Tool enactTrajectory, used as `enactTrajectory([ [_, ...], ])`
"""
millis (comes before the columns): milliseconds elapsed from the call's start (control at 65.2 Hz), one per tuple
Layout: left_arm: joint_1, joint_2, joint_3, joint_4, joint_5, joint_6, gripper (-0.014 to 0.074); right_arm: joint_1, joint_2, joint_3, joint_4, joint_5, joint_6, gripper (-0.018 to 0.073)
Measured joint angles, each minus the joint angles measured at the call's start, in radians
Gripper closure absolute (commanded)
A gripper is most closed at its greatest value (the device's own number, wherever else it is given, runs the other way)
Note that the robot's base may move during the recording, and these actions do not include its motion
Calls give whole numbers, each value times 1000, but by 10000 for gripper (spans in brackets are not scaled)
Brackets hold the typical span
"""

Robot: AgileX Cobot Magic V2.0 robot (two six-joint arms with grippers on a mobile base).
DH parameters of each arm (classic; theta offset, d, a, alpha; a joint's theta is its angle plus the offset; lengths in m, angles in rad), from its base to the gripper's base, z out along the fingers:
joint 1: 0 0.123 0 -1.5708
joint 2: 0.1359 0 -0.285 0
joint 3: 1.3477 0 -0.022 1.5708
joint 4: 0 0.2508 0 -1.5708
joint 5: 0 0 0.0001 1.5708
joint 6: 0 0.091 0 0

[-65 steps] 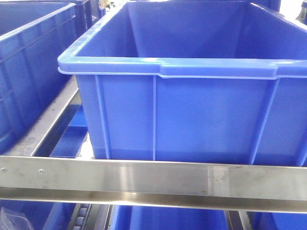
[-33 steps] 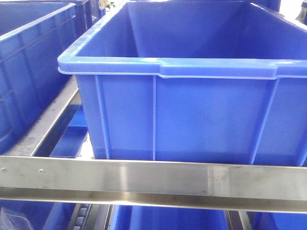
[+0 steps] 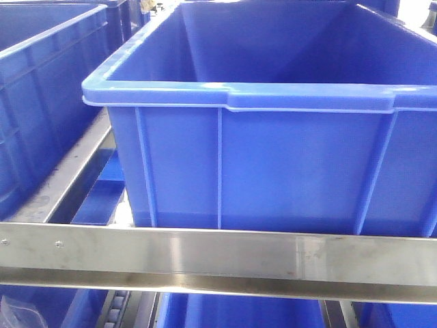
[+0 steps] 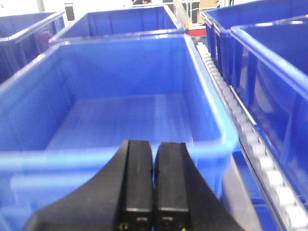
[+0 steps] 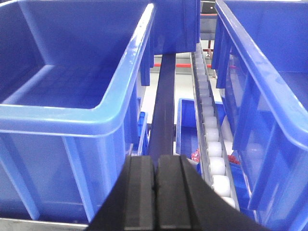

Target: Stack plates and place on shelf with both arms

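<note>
**Both pincers closed and empty at the shelf; no plates in view**

Left gripper (image 4: 154,185): pads pressed together, nothing between them, hovering just before the near rim of a blue crate (image 4: 120,120). Right gripper (image 5: 156,192): also pressed flat together, holding nothing, aimed down the gap between the left-hand crate (image 5: 72,86) and the right-hand crate (image 5: 260,77), above a roller track (image 5: 209,139).

Plates: not visible in any view, so their position can't be told.

Handling, judged from the task wording only: plates are likely rigid, breakable and slick, so a rim pinch from opposite sides with both arms seems safest; a stack would be heavier and could slide.

Containers: crate under the left wrist shows a bare floor, nothing inside. The left-hand crate in the right wrist view looks empty too. The front view's big crate (image 3: 273,102) shows only inner walls; its floor is hidden. A lower bin (image 5: 190,130) holds something small and reddish, too small to identify.

The shelf rail (image 3: 218,256), brushed steel, runs across the front view below the crate.
</note>
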Motion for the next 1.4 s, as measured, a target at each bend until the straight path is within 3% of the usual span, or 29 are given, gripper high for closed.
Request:
enactTrajectory([
  [230,0,-104,85,-60,28,0,514,-2,0,1,0,0,0,504],
  [675,0,-104,85,-68,33,0,514,-2,0,1,0,0,0,504],
  [1212,0,-104,85,12,11,2,514,-2,0,1,0,0,0,504],
  [1274,0,-104,85,7,11,26,514,-2,0,1,0,0,0,504],
  [1396,0,-104,85,-79,22,113,514,-2,0,1,0,0,0,504],
])
